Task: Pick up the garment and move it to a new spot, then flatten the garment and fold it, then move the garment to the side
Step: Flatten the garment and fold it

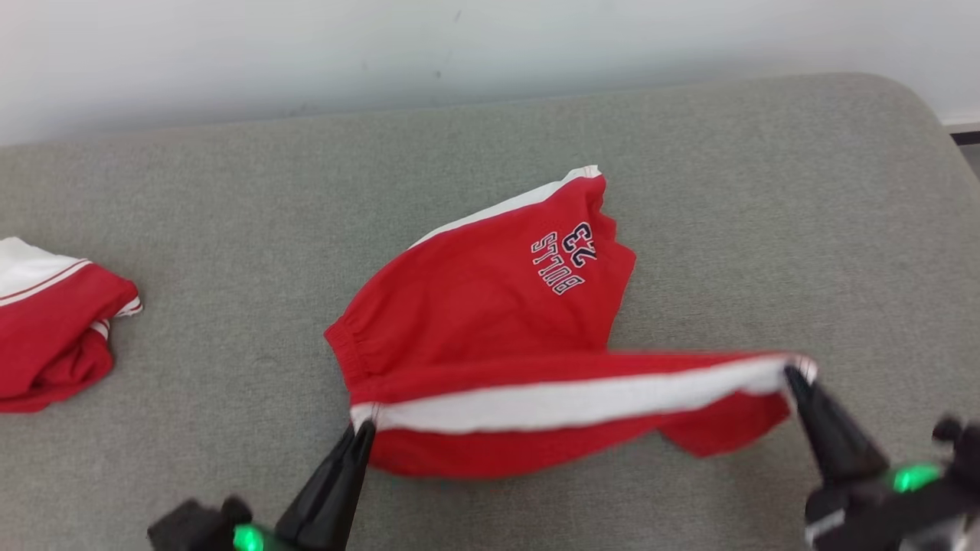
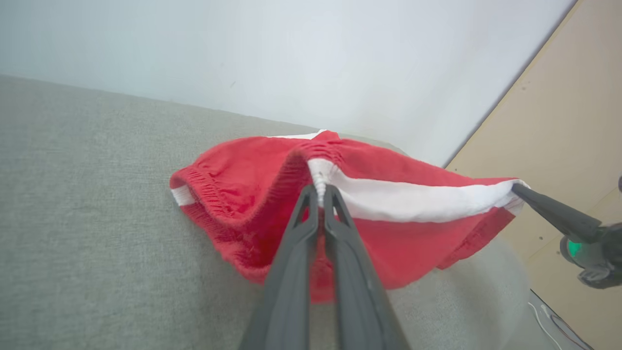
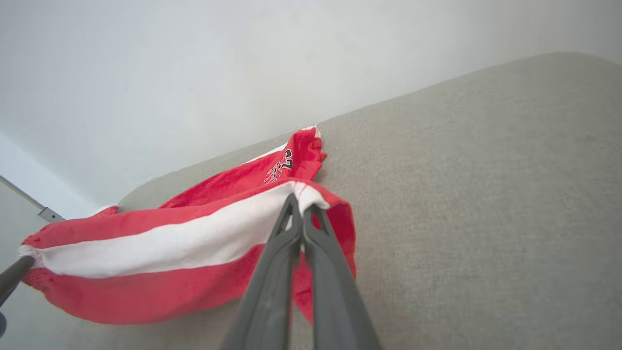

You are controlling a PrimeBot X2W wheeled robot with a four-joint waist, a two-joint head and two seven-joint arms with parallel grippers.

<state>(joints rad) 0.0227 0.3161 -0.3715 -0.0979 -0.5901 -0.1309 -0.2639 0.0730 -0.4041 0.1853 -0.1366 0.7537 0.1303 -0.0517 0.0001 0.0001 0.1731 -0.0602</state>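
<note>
Both grippers are pinched shut on the red garment [image 1: 490, 306]: the left gripper [image 1: 363, 425] on one end of its white stripe, the right gripper [image 1: 793, 373] on the other. Its near edge hangs stretched between them, and the rest lies mid-way across the grey padded surface [image 1: 766, 229]. Another red-and-white garment [image 1: 53, 337] lies far left.

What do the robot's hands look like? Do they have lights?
Each is a pincer of two long, thin, dark grey fingers tapering to a point. The left gripper and the right gripper both sit on a black base with a small glowing green light.
</note>
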